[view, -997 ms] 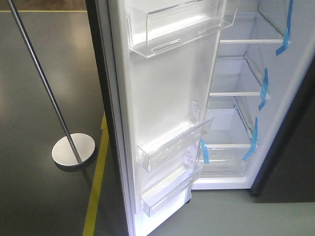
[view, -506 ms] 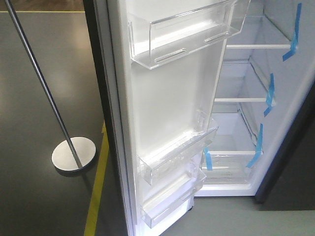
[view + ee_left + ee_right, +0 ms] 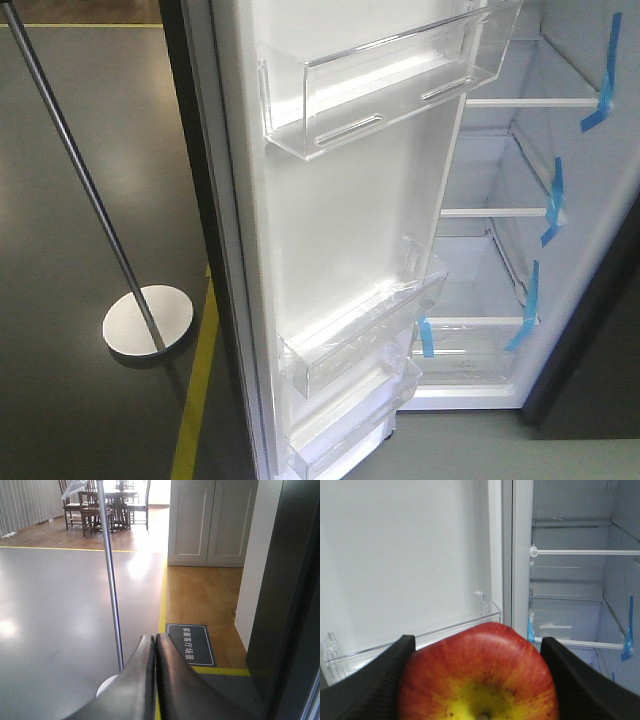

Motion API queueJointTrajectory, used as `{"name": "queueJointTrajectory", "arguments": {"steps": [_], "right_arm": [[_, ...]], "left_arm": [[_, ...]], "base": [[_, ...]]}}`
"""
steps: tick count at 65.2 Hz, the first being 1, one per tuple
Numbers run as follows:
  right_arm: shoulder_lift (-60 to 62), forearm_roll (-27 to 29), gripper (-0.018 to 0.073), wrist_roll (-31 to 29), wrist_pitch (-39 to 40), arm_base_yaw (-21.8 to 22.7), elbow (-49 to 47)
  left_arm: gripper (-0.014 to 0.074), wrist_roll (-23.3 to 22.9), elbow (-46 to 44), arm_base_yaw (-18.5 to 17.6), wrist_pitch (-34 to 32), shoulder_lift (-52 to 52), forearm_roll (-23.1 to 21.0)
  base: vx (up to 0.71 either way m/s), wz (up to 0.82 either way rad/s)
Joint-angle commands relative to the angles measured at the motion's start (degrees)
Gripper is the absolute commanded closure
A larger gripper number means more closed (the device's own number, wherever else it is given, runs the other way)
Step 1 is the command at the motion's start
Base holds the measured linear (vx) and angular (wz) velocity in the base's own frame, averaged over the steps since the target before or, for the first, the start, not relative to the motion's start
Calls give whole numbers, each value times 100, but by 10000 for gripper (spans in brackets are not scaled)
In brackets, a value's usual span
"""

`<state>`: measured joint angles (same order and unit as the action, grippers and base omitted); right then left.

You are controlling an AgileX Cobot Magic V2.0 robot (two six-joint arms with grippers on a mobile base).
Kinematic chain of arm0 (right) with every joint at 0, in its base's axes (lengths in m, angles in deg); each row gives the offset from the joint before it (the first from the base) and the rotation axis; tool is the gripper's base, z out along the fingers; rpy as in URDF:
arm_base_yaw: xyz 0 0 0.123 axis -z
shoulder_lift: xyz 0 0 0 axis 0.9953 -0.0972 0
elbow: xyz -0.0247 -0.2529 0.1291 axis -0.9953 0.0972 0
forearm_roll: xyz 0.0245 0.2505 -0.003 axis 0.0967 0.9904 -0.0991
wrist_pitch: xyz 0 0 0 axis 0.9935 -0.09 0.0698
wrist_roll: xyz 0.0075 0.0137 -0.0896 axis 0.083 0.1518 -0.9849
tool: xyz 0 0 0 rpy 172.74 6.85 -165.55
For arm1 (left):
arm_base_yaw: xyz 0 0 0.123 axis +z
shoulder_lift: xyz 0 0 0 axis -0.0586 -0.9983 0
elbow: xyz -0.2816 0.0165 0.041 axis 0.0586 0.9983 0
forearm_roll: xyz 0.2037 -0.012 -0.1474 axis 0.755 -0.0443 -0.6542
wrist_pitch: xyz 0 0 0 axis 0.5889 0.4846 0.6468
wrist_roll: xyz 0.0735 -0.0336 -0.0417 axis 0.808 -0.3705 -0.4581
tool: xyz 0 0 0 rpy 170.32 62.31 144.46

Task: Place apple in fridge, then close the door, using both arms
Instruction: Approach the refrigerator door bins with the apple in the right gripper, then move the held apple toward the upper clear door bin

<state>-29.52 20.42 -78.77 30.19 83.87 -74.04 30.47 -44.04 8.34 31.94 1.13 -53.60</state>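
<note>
1. Fridge [image 3: 500,250] stands open in the front view. Its white lining holds glass shelves [image 3: 530,102] above a clear drawer [image 3: 465,362], and blue tape strips [image 3: 553,200] hang along the right wall.
2. The door [image 3: 350,200] is swung wide, white face toward the camera. It carries three clear bins: an upper bin [image 3: 385,85], a middle bin [image 3: 365,325] and a lower bin [image 3: 350,415]. The white lining shows through their walls.
3. The apple [image 3: 480,680] appears only in the right wrist view, outside the fridge and facing the gap between door and shelves. It is red with a yellow patch. The right gripper [image 3: 477,641] grasps it, one black finger against each side.
4. Only the left wrist view shows the left gripper [image 3: 154,640]. Its fingers are pressed together, with nothing between them. Beyond it are a metal pole [image 3: 111,580], a dark floor mat [image 3: 190,644] and distant dining chairs [image 3: 92,505].
5. The front view shows the pole's round base [image 3: 148,320], beside a yellow floor line [image 3: 195,400].
</note>
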Motion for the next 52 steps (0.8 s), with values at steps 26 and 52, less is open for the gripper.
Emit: {"name": "queueJointTrajectory", "arguments": {"steps": [26,52], "right_arm": [[-7,45,429,-48,479,-4,-141],[-7,45,429,-48,465,-4,-141]], "left_arm": [[603,-52,-97,-46,-395,76,-3],[603,-52,-97,-46,-395,76,-3]], "base": [[5,-2],[4,-2]]}}
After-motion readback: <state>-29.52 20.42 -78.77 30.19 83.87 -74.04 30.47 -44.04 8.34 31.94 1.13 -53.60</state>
